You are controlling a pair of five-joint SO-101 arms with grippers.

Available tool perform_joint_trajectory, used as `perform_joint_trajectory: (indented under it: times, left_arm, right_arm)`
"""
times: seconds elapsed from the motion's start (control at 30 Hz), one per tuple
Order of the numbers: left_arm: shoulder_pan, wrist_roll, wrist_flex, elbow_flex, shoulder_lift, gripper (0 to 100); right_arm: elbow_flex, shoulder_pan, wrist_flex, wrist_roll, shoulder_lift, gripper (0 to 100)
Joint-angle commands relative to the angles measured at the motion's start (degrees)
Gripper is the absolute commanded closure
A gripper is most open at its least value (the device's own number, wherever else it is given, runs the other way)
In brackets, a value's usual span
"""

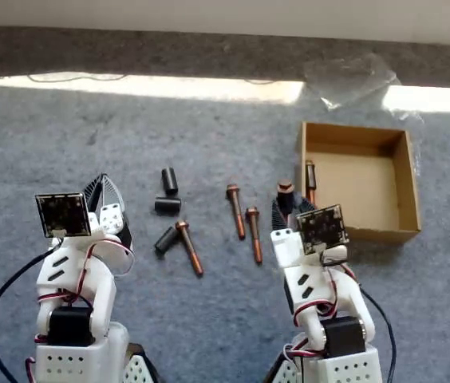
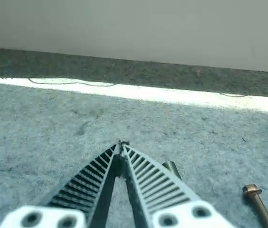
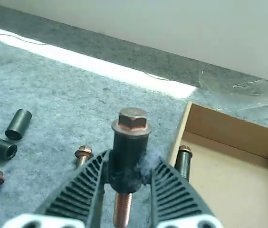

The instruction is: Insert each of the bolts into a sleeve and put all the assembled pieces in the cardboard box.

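My right gripper (image 1: 286,206) (image 3: 130,160) is shut on a black sleeve with a copper bolt through it (image 3: 128,142), held upright just outside the near left corner of the cardboard box (image 1: 404,179) (image 3: 219,127). Another assembled piece (image 1: 310,179) (image 3: 183,159) leans inside the box against its left wall. On the carpet lie three loose black sleeves (image 1: 169,180) (image 1: 167,205) (image 1: 166,238) and three copper bolts (image 1: 189,248) (image 1: 235,211) (image 1: 254,234). My left gripper (image 1: 104,190) (image 2: 120,145) is shut and holds nothing, left of the sleeves.
A clear plastic bag (image 1: 349,78) (image 3: 248,92) lies behind the box at the carpet's far edge. A bright strip of sunlight (image 1: 145,86) runs along the back. Grey carpet lies open to the far left.
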Motion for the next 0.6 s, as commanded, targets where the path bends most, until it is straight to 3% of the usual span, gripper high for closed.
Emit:
perform_joint_trajectory:
  times: [0.0,0.43,0.57]
  left_arm:
    - [-0.5,-0.3,4.1,-3.2,-0.7,99]
    - [-0.1,-0.3,9.1,-4.0,-0.7,99]
    - [-0.1,-0.3,11.0,-4.2,-2.1,99]
  right_arm:
    - [-8.7,1.3,3.2,0.4,-0.7,99.4]
    - [-27.1,1.4,13.8,0.4,-0.2,99.4]
    - [-32.1,1.9,15.4,0.6,6.5,99.4]
